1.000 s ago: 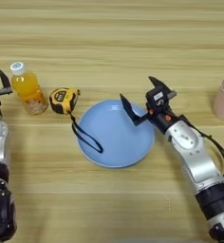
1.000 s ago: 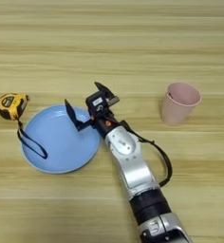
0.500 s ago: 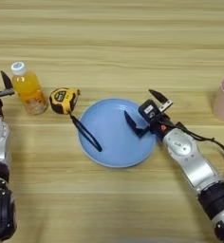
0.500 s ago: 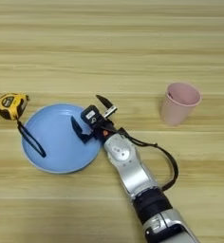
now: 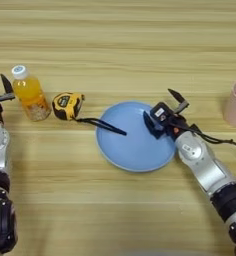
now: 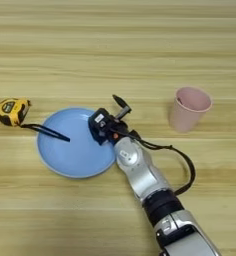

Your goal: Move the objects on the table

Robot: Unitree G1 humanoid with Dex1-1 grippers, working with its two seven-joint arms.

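Straddling the plate (image 5: 132, 147) rim — right gripper (image 5: 162, 112) spread wide, cup (image 6: 190, 108) well apart, left gripper (image 5: 0, 90) open beside the juice bottle.

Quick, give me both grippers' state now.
Left gripper: open, holding nothing, beside the orange-juice bottle.
Right gripper: open, one finger over the light-blue plate, one outside its rim.

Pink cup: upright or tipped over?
Upright. The pink cup stands on its base on the table, open mouth facing up, to the right of the blue plate.
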